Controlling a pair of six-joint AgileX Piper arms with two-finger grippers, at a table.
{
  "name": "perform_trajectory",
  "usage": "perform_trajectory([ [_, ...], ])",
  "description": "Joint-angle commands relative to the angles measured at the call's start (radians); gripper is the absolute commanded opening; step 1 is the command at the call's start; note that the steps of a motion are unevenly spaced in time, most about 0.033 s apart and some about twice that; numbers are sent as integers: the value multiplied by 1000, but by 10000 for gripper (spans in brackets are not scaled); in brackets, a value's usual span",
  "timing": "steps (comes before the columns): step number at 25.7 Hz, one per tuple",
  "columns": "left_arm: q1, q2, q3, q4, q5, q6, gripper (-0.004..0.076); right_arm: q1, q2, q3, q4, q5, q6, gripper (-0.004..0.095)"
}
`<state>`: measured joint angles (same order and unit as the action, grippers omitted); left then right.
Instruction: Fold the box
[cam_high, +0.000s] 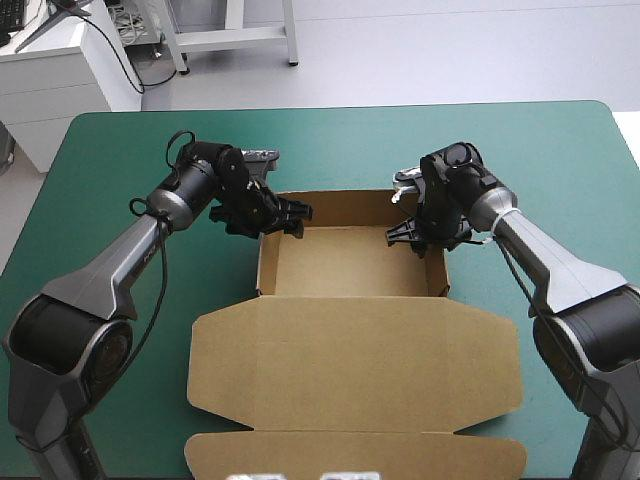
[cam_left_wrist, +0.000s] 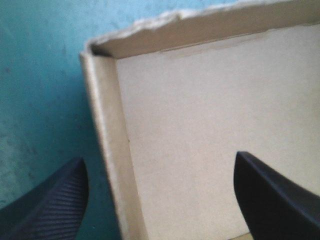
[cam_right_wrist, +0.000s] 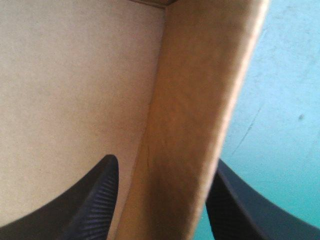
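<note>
Brown box (cam_high: 350, 262), an open tray at mid-frame on the teal-green desk (cam_high: 330, 140): left tool (cam_high: 280, 218), spread, straddles its left wall; right tool (cam_high: 418, 238), spread, straddles its right wall.

The high view is looking down over the whole table (cam_high: 330, 140); the wrist views are peering closely past the left gripper (cam_left_wrist: 160, 167) and right gripper (cam_right_wrist: 165, 165) at opposite walls of the box (cam_high: 350, 262), which the high view is also showing.

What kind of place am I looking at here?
Probably a robotics lab or test bench: a robot's left hand and right hand straddle the side walls of a half-folded brown box, which lies on a teal-green table.
</note>
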<state>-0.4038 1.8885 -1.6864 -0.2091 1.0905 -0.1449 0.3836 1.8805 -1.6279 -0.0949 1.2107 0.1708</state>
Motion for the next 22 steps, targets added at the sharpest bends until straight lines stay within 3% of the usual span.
perform_trajectory([
  [1,-5,-50,-97,-20,18,74,568,0,-52,-99,-48,40,19,482],
  [6,-5,-52,-220,3,98,112,540,0,-67,-272,-12,40,35,482],
  [10,-5,-52,-338,101,206,167,423,0,-107,-316,-38,40,31,482],
  [14,-5,-72,-378,134,205,167,301,0,-141,-314,-53,40,31,482],
  [21,-5,-133,-378,134,205,188,-5,0,-184,-309,-23,40,31,482],
  [22,-5,-142,-378,135,205,207,-6,0,-190,-304,-19,40,31,482],
])
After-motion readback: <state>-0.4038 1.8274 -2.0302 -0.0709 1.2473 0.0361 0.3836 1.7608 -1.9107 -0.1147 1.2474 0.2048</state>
